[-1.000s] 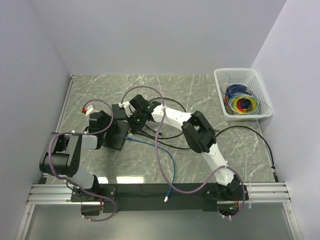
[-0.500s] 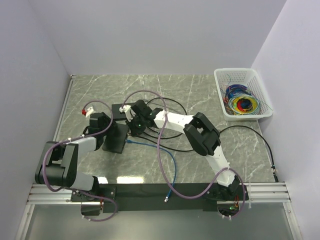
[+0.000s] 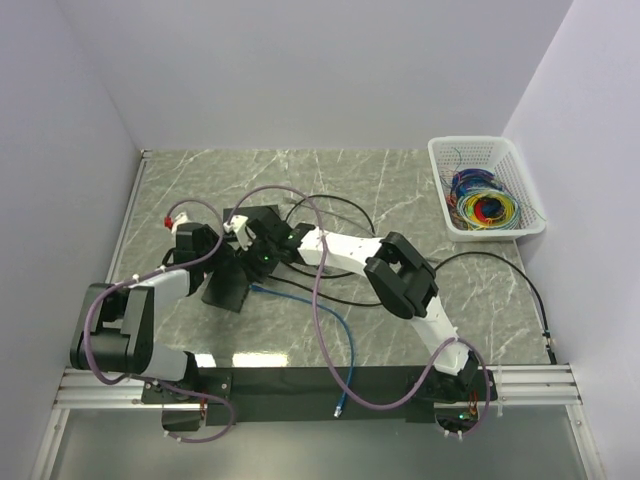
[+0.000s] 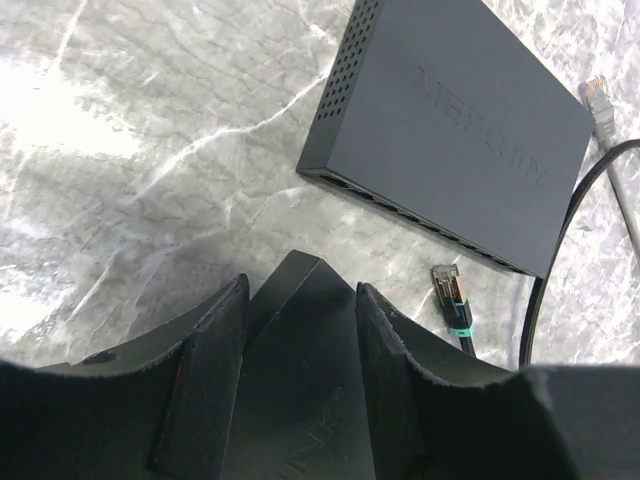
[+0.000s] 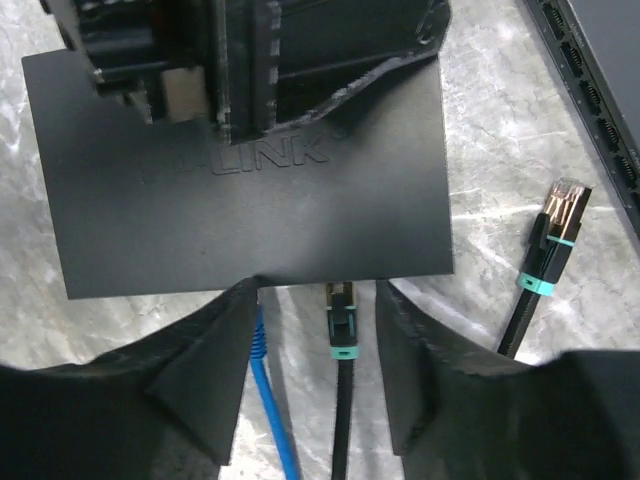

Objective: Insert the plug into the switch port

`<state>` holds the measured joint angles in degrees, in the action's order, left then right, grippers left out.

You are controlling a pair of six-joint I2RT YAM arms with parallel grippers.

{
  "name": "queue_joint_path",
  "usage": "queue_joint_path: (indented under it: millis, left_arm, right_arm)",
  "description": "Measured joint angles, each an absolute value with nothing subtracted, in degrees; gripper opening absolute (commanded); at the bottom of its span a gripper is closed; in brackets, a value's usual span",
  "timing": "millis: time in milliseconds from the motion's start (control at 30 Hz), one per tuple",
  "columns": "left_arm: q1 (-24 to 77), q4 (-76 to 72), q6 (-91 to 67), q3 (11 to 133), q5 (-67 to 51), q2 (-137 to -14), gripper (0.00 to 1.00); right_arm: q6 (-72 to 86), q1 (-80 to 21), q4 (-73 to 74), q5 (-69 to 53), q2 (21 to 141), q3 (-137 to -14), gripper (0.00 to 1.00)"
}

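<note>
From the right wrist camera I see the switch [image 5: 250, 220] — a flat, matte-black box with "LINK" lettering raised on its lid, lying lid-up on the grey marbled worktop [image 5: 490, 180]. The plug [image 5: 340, 318] is a small black connector with a metal nose and a teal band at its collar, and its black cable [image 5: 342, 420] trails straight back. It points squarely at the switch's port edge, nose touching it — whether it is fully seated I can't tell.

Right hand [image 5: 316, 296] newly open around plug [image 5: 340, 322]
</note>
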<state>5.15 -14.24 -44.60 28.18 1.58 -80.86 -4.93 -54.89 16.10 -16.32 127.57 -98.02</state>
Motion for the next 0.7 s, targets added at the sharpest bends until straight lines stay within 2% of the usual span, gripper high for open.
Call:
queue_joint_path:
  millis: [167,400,700]
  left_arm:
    - [4.49,-12.29,-44.23,29.78,-0.97,-81.73,0.52]
    - [5.61,-7.97,-46.22,29.98,-10.35,-81.69,0.52]
    - [4.1,-3.99,-46.19,30.0,-11.49,-79.92,0.52]
  right_arm:
    - [-5.58,-55.48,15.09,-13.78,126.3,-96.38,0.6]
    - [-7.42,-55.51,4.97,-12.29,118.26,-91.92,0.61]
    - [-7.05,-49.63,1.23,-10.92,116.77,-94.45,0.55]
